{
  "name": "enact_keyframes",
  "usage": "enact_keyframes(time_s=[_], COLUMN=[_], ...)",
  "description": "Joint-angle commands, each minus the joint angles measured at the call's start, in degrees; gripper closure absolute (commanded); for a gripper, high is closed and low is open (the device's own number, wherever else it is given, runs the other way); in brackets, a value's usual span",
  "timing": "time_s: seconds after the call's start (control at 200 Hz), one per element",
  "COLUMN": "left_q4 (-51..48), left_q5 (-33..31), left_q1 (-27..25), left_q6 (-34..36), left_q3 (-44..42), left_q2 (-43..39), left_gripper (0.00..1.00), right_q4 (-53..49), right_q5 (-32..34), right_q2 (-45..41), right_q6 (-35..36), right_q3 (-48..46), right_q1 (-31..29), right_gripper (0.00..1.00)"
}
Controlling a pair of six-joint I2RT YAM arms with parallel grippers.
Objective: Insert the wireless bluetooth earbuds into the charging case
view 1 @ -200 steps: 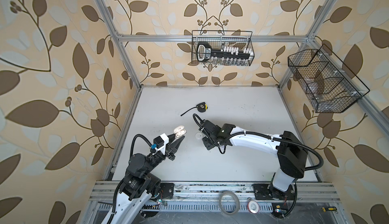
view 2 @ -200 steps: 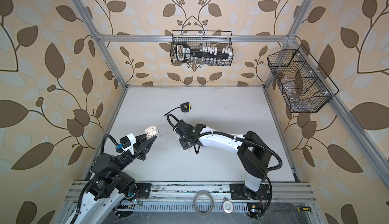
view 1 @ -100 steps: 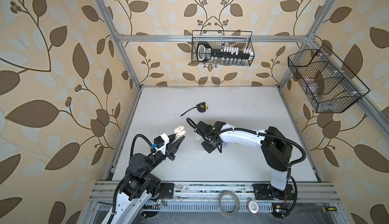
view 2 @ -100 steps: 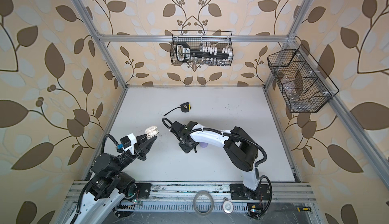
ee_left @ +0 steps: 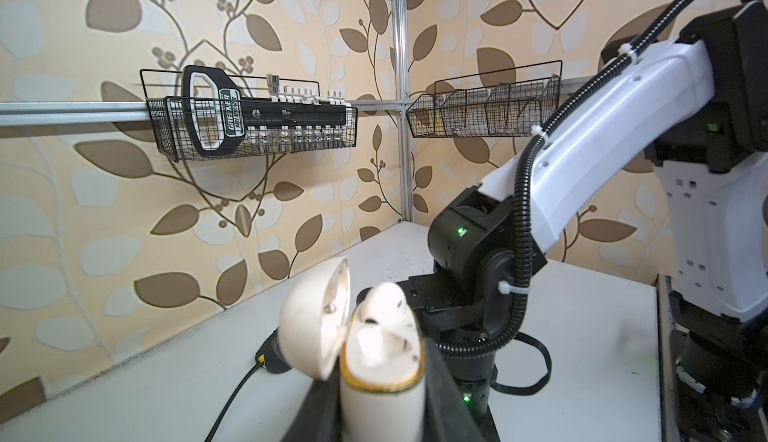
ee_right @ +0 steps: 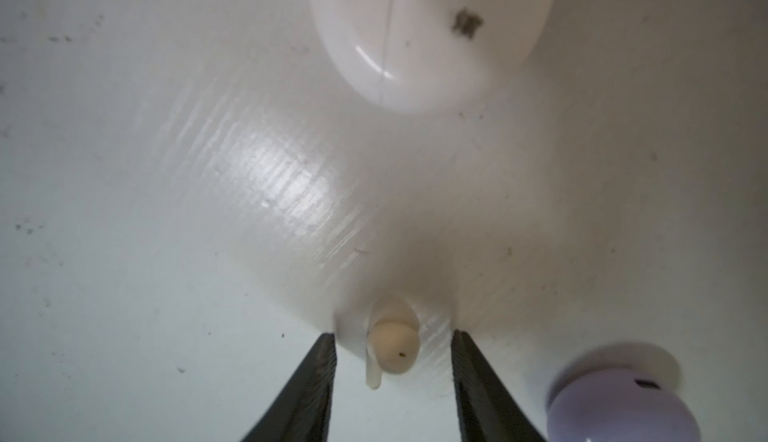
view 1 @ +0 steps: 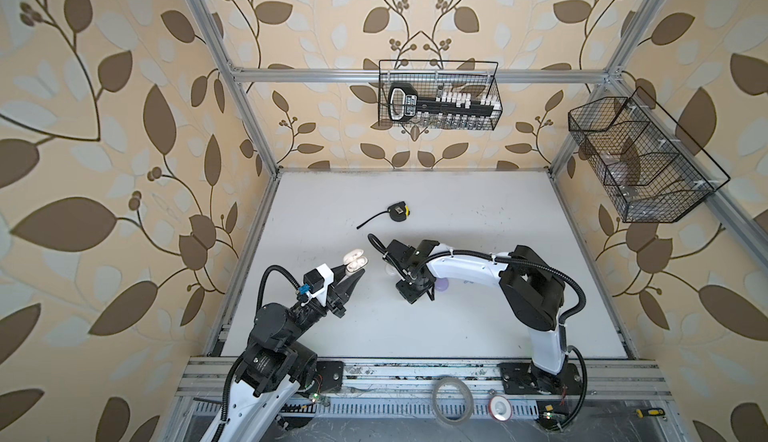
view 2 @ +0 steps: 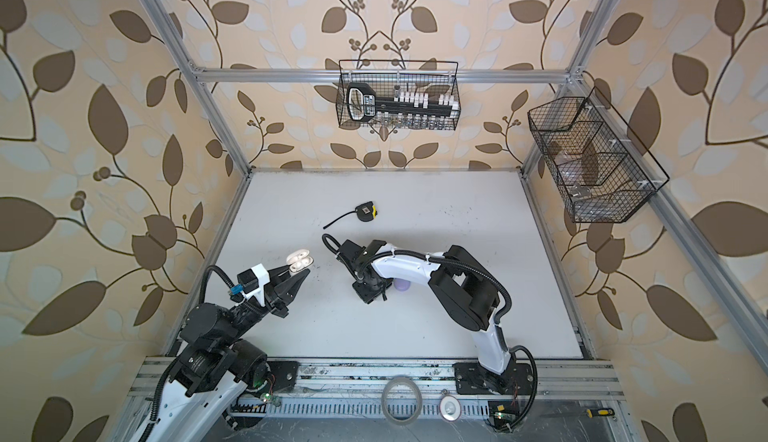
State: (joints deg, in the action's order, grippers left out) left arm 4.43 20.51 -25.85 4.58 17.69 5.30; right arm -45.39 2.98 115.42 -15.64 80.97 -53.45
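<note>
Jaws of right gripper are apart astride cream earbud; closure is to be centred on its head; left gripper is clamped on charging case.

Tape measure on white table

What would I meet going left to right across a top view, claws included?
Left claw gripping the open cream case → right claw, open, pointing down at the table → lavender case → side wire basket on the right wall.
</note>
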Motion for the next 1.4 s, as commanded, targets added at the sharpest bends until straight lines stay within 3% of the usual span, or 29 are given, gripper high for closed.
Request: enact_keyframes(time_s=[0.0, 1.395], left_q4=[2.28, 2.79], left_q5=[-0.56, -1.04], left_q1=[-0.06, -0.03], left_q6=[1.14, 1.50], left_q3=[1.93, 2.01], left_q2=[-0.64, 0.08], left_gripper=[1.00, 1.00], right_q4=[0.47, 2.15], right_q5=[-0.91, -4.03], right_q2=[1.55, -0.23], right_q6=[1.18, 0.33], right_q3=[1.39, -4.22], right_q1=[0.22, 0.02], right_gripper=[0.54, 0.69])
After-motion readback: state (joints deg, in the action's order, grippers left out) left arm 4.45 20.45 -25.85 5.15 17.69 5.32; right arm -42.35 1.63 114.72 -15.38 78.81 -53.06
